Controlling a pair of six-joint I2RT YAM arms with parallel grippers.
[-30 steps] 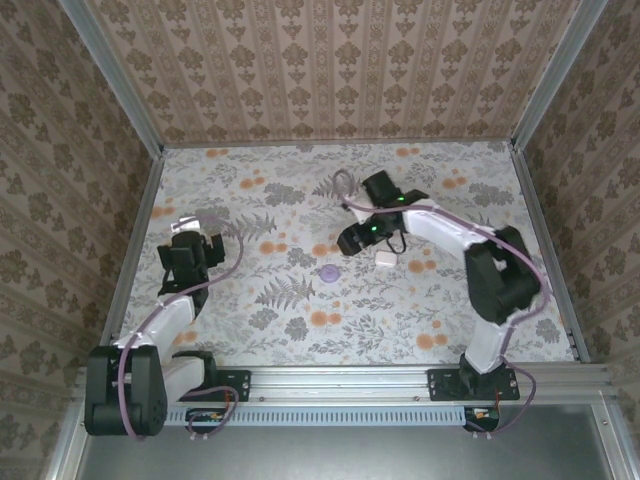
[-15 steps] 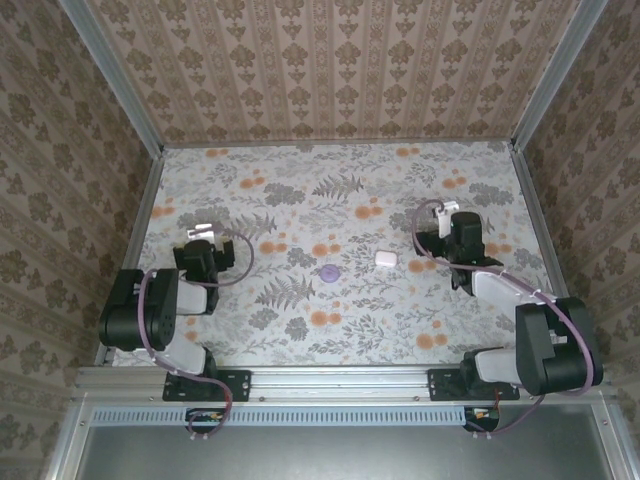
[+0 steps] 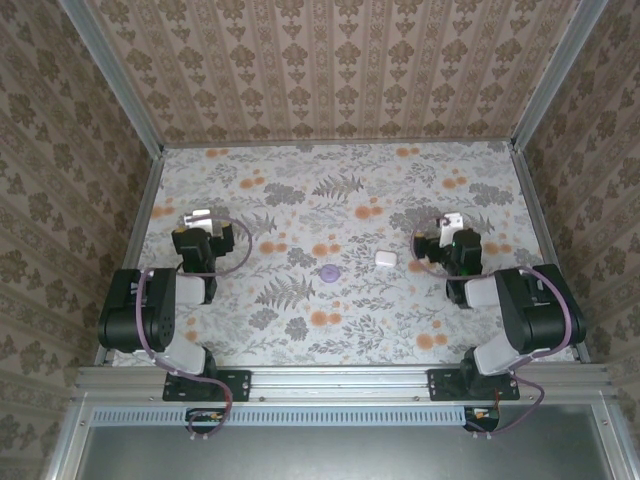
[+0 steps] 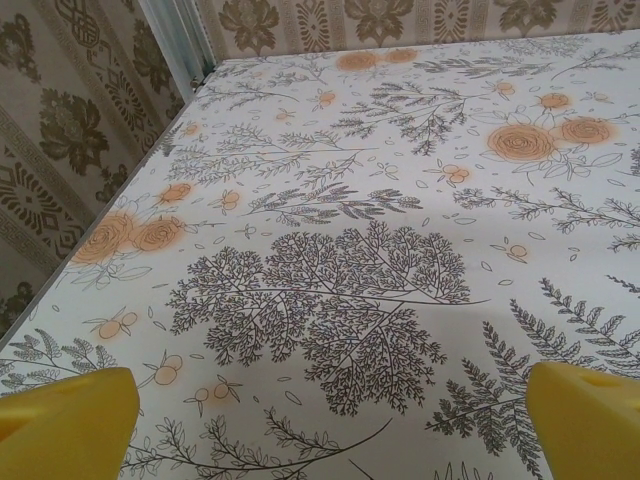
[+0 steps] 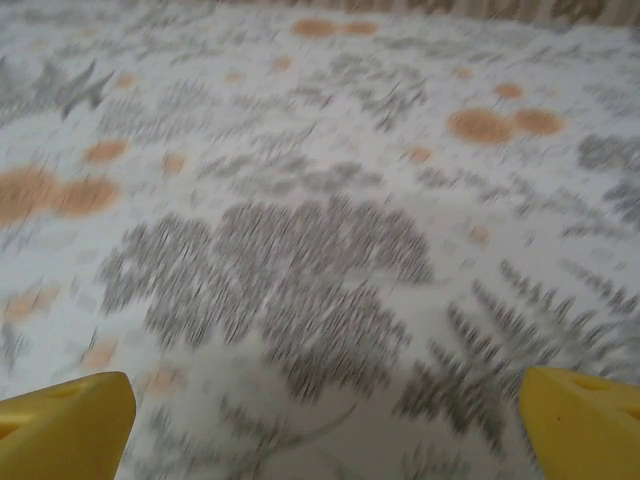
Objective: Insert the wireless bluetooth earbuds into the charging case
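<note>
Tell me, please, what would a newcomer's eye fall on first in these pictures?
The floral table cover, grey ferns and orange blossoms, strikes first. Near its middle lie a small white rounded case and, left of it, a small purple round disc. The black-and-white left arm and right arm sit folded at the two sides, their yellow fingers spread wide.

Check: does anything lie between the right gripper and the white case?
Nothing visible does. Only floral tabletop separates the right gripper from the white case; the small purple object lies on the case's far side.
</note>
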